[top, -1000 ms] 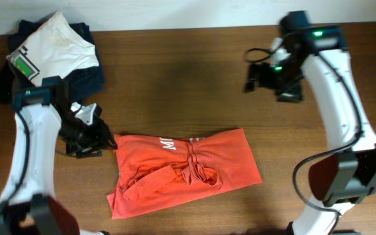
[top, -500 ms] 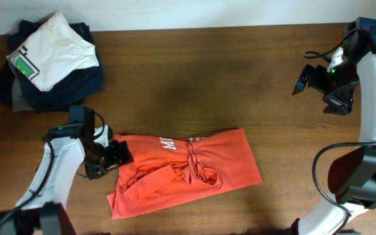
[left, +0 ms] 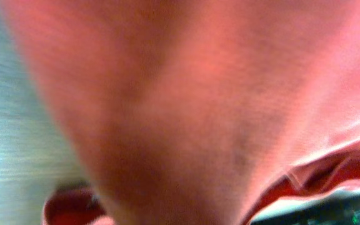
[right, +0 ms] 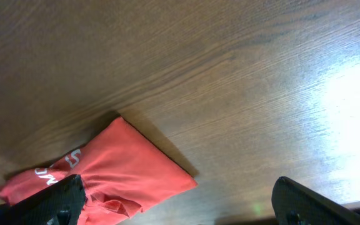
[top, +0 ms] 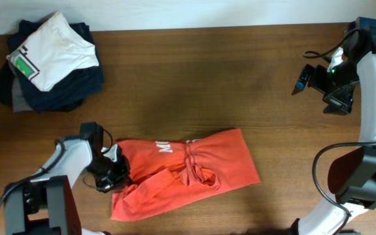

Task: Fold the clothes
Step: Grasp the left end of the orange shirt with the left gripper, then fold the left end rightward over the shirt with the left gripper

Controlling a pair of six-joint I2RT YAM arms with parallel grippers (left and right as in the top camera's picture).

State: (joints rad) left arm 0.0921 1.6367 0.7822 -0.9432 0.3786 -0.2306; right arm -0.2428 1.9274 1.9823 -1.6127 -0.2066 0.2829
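The orange-red T-shirt (top: pixel 207 163) lies crumpled on the wooden table (top: pixel 188 72), front centre. Part of its white lettering (top: pixel 166 147) shows near the top edge. My left gripper (top: pixel 113 175) is at the shirt's left edge, pressed into the cloth. The left wrist view is filled with blurred orange fabric (left: pixel 199 94), so its jaws are hidden. My right gripper (top: pixel 305 78) is open and empty, held high over the far right of the table, well away from the shirt. The right wrist view shows the shirt (right: pixel 117 162) below, between its spread fingers (right: pixel 49 200).
A pile of dark navy garments (top: pixel 70 88) with a white shirt with a green patch (top: pixel 54 49) on top sits at the back left corner. The back table edge meets a white wall.
My left gripper has moved down along the shirt's left edge and into the cloth, and that edge has shifted a little. The right arm swung out to the far right and now holds still.
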